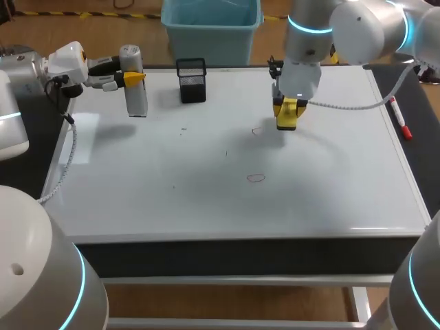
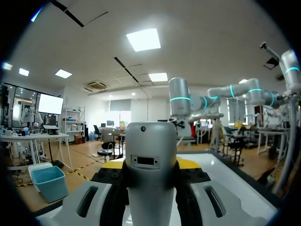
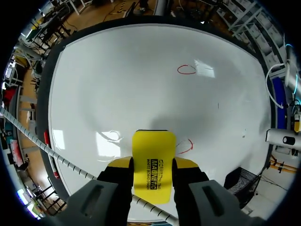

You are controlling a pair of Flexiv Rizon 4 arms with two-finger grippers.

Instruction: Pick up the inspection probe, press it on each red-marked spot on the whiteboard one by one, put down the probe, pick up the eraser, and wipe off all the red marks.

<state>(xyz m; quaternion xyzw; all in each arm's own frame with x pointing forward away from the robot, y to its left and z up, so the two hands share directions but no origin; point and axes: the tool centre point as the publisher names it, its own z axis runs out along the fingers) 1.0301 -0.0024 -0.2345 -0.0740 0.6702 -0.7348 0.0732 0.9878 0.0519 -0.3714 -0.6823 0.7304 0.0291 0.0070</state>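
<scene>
Whiteboard point(image 1: 206, 199) w/ 2 red marks point(image 3: 186, 69); L end effector point(image 1: 135, 78) grips 1 probe point(image 2: 150, 160), R end effector point(image 3: 153, 163) grips 1 eraser point(image 3: 154, 143)

One item of lettering noted: black print in several lines, one of them set on a black band, on the face of the yellow eraser point(image 3: 154, 157) held in the right gripper point(image 3: 153, 172). Nothing legible on the inspection probe point(image 2: 150, 169) or the whiteboard point(image 3: 141, 84).
</scene>
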